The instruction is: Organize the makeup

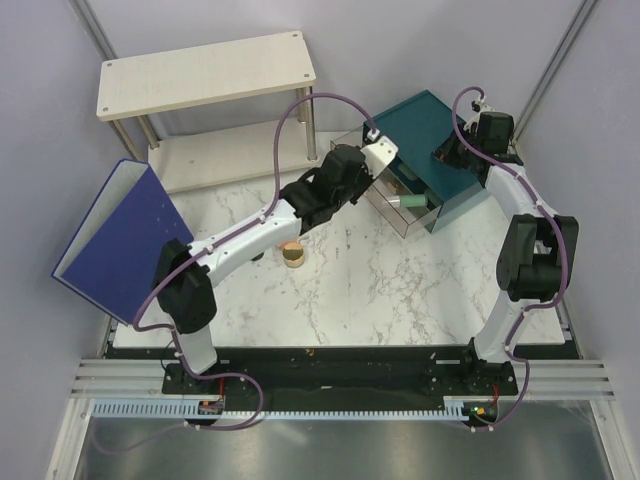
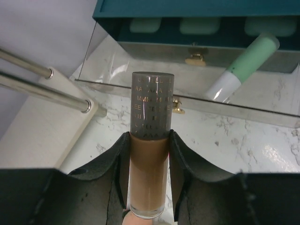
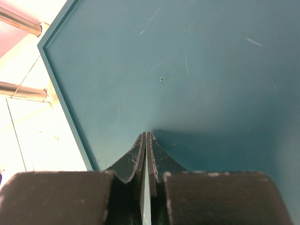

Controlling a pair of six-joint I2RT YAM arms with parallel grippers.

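My left gripper (image 2: 149, 137) is shut on the copper-black tube (image 2: 151, 117), holding it upright-forward just in front of the clear open drawer (image 2: 197, 104) of the teal drawer box (image 2: 187, 9). A mint-green tube (image 2: 246, 65) lies inside that drawer and also shows in the top view (image 1: 412, 203). In the top view the left gripper (image 1: 375, 160) hovers at the drawer's left end. A gold-rimmed round tin (image 1: 295, 258) sits on the marble beside a peach-pink compact (image 1: 289, 245). My right gripper (image 3: 146, 137) is shut and empty, its tips against the teal box top (image 3: 187, 61).
A blue binder (image 1: 120, 235) leans at the left. A white two-level shelf (image 1: 205, 72) with metal legs (image 2: 47, 86) stands at the back left, close to the drawer. The teal box (image 1: 430, 120) sits at the back right.
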